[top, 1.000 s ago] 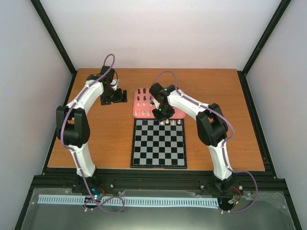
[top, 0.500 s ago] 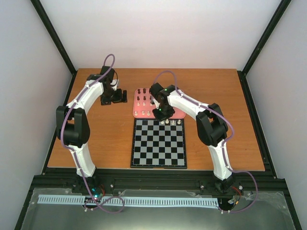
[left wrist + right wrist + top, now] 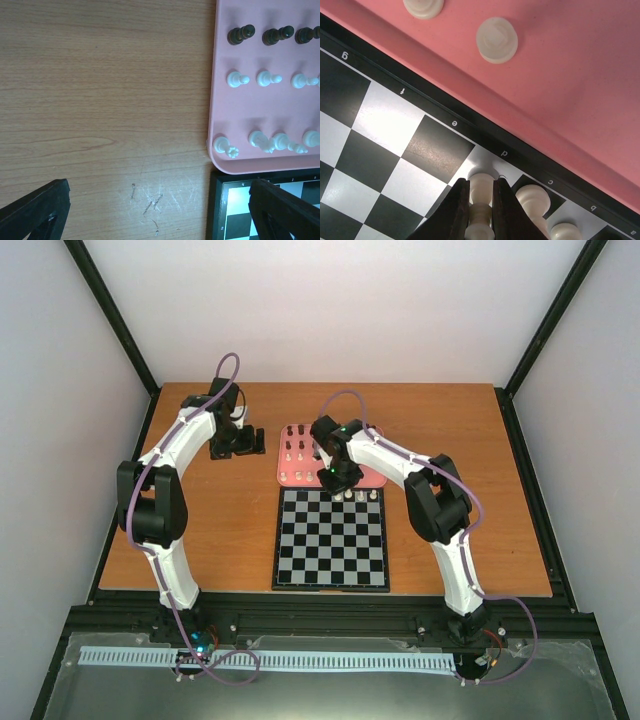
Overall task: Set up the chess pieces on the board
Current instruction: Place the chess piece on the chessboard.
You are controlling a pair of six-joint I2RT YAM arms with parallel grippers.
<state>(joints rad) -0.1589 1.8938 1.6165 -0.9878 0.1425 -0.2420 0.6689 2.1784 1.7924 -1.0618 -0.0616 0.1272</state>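
The board (image 3: 330,540) lies in the middle of the table with its far edge against a pink tray (image 3: 290,478). My right gripper (image 3: 481,200) is shut on a cream-white chess piece (image 3: 481,187). The piece's base is over the pale square marked d in the board's far row, touching it or just above it. Three more white pieces (image 3: 534,197) stand right beside it in that row. In the top view the right gripper (image 3: 338,480) hangs over the board's far edge. My left gripper (image 3: 160,215) is open over bare wood, left of the tray, holding nothing.
The tray (image 3: 220,115) holds rows of dark pieces (image 3: 241,34) and white pieces (image 3: 237,78). Two white pieces (image 3: 496,40) stand on the tray just behind the right gripper. The board's corner (image 3: 235,200) lies by the left gripper's right finger (image 3: 282,210).
The right arm's elbow has drifted slightly left, while its gripper stays shut on the piece at the board's far row. The left arm has not moved.
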